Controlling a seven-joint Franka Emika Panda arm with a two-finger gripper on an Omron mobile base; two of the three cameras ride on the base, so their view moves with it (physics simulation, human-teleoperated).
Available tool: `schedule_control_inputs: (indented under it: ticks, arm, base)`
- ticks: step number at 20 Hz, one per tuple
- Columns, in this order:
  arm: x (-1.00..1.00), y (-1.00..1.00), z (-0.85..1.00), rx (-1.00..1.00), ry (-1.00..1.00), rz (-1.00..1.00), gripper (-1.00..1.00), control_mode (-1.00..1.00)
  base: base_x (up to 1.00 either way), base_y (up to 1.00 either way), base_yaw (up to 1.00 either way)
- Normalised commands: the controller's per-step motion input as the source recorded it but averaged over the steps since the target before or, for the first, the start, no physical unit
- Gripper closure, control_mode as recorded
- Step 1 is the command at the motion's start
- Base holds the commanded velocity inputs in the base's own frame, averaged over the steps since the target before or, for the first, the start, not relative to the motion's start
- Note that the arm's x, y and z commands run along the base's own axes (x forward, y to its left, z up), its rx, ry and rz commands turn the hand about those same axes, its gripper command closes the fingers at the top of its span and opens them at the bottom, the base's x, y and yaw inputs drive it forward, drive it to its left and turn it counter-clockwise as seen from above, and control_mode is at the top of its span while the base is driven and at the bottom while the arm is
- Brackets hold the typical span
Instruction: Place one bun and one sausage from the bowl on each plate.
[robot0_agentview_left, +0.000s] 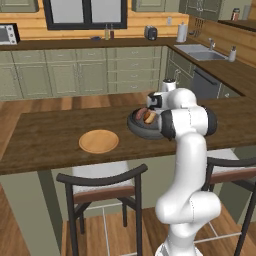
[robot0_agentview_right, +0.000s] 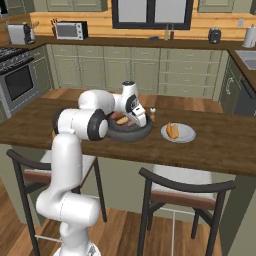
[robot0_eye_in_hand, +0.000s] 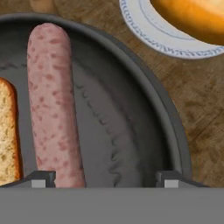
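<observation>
While the white arm folds forward over the wooden counter, its gripper hangs low inside the bowl, jaws spread wide and holding nothing, the sausage just beside one fingertip and the bun beyond it.

Dark wooden tabletop carries four items resting directly on it: a tan plate toward the left, a dark grey bowl near the middle, just right of it a white saucer, and by the bowl a small white-topped shaker.
</observation>
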Motion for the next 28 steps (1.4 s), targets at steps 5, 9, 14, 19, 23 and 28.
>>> schedule_control_inputs:
  ticks: [5, 9, 14, 19, 23, 28]
  arm:
    - [-0.08, -0.02, -0.52, 0.0, 0.03, 0.0, -1.0, -1.0]
    - [0.0, 0.29, -0.64, 0.0, 0.02, 0.0, -1.0, -1.0]
    - [0.0, 0.49, -0.66, 0.0, 0.03, 0.01, -1.0, -1.0]
    - [-0.25, 0.13, 0.16, 0.0, -0.07, -0.02, -1.0, -1.0]
    - [-0.38, 0.49, 0.31, 0.0, -0.19, -0.03, -1.0, -1.0]
    - [-0.04, 0.72, 0.0, 0.0, -0.02, 0.01, -1.0, -1.0]
  base:
    - [0.0, 0.0, 0.0]
    - [0.0, 0.0, 0.0]
    - [0.0, 0.0, 0.0]
    - [0.0, 0.0, 0.0]
    - [0.0, 0.0, 0.0]
    - [0.0, 0.0, 0.0]
